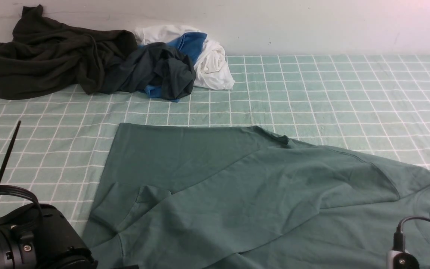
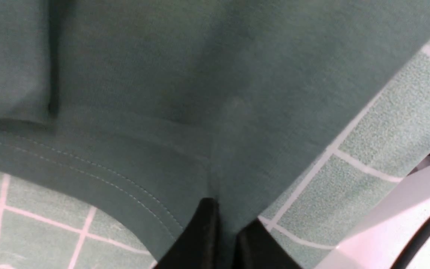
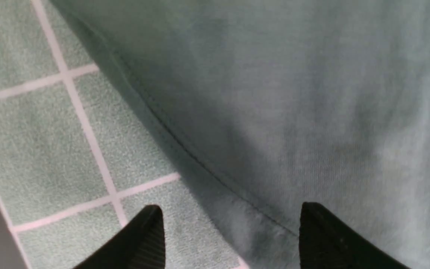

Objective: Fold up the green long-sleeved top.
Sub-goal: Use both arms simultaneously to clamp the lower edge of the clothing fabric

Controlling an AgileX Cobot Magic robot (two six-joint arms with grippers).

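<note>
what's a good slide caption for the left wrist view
Left gripper pinching the hem of the green top over the checked tablecloth.

You see the long-sleeved top [image 1: 237, 194] spread across the near half of the table cover [image 1: 349, 93], collar at the near right, with a sleeve lying across its body toward the near left. Behind it, in the far left corner against the wall [image 1: 312, 26], a pile of clothes [image 1: 88, 59] lies well apart from the top. Your left gripper [image 2: 228, 220] pinches the top's hem at the near left. Your right gripper [image 3: 230, 231] straddles the top's edge at the near right, half over the cover, half over the top.
</note>
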